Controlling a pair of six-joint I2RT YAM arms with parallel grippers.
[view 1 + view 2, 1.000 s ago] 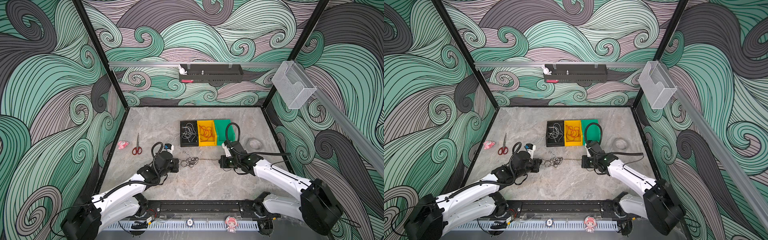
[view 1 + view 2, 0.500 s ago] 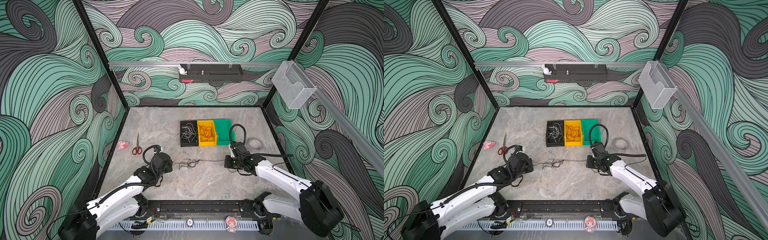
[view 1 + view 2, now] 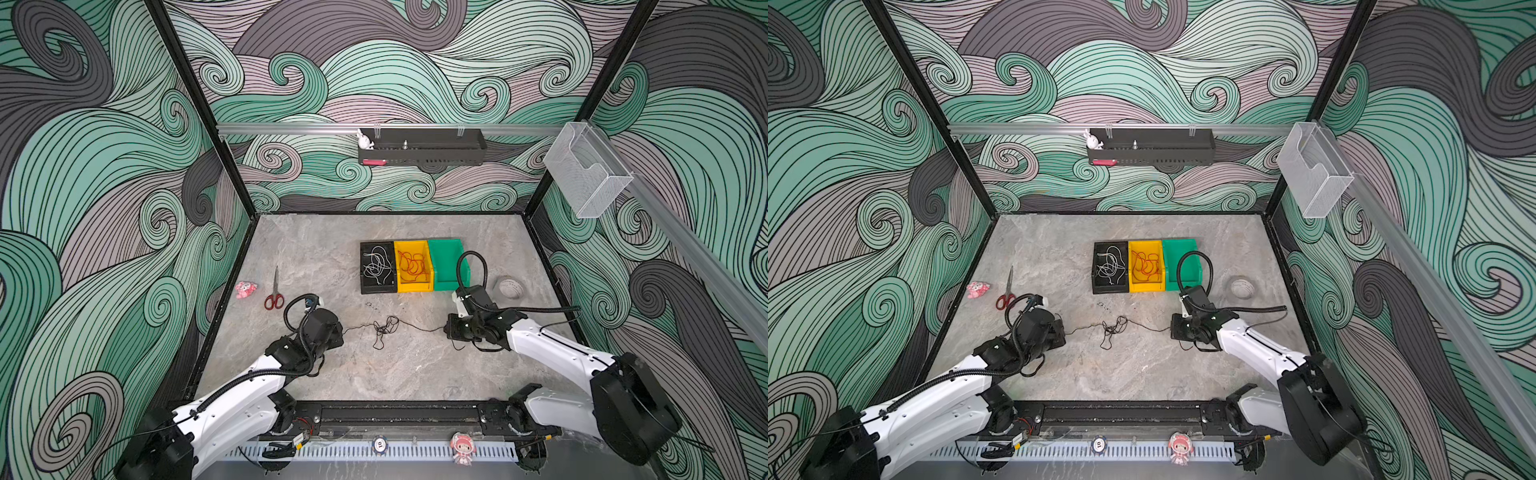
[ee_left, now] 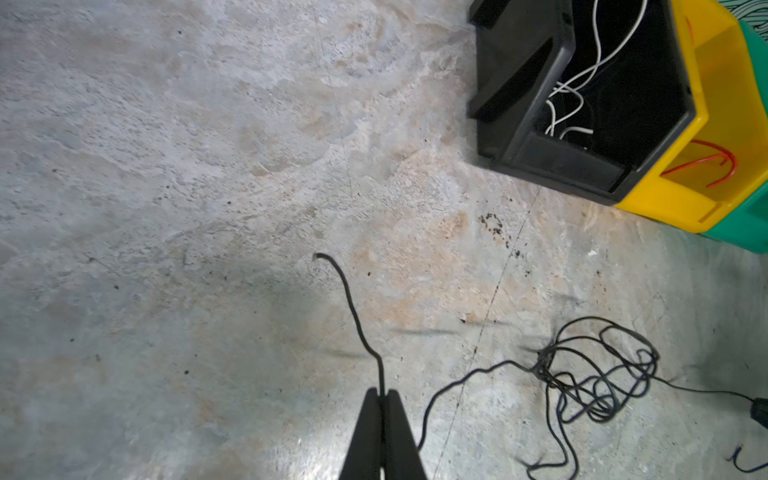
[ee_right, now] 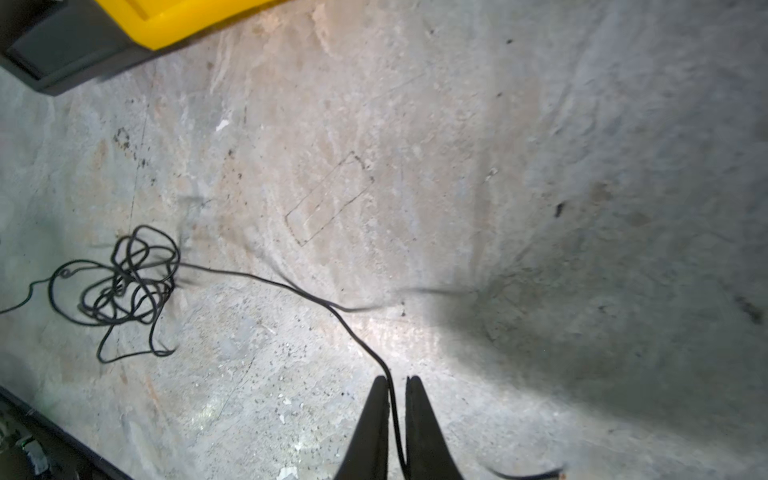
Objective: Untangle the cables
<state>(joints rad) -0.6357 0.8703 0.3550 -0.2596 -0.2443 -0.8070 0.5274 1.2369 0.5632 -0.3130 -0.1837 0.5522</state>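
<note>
A black cable lies knotted in a small tangle [image 3: 384, 328] [image 3: 1113, 328] mid-table, with one strand running out to each gripper. My left gripper [image 3: 343, 332] [image 4: 381, 392] is left of the tangle [image 4: 598, 374], shut on one strand, whose free end curls beyond the tips. My right gripper [image 3: 446, 330] [image 5: 395, 380] is right of the tangle [image 5: 124, 286]. Its jaws stand slightly apart, and the other strand runs loose through the gap. White cables [image 3: 377, 266] lie in the black bin [image 3: 363, 286] and red cables [image 3: 412, 266] in the yellow bin [image 3: 415, 289].
A green bin [image 3: 446, 257] stands next to the yellow one, partly behind my right arm's hose. Red-handled scissors [image 3: 274, 291] and a pink toy [image 3: 245, 289] lie at the left edge. A white round object [image 3: 509, 287] sits at the right.
Both grippers have drawn apart, left going left and right going right, and the tangle has stretched out between them. The right jaws have parted a little.
</note>
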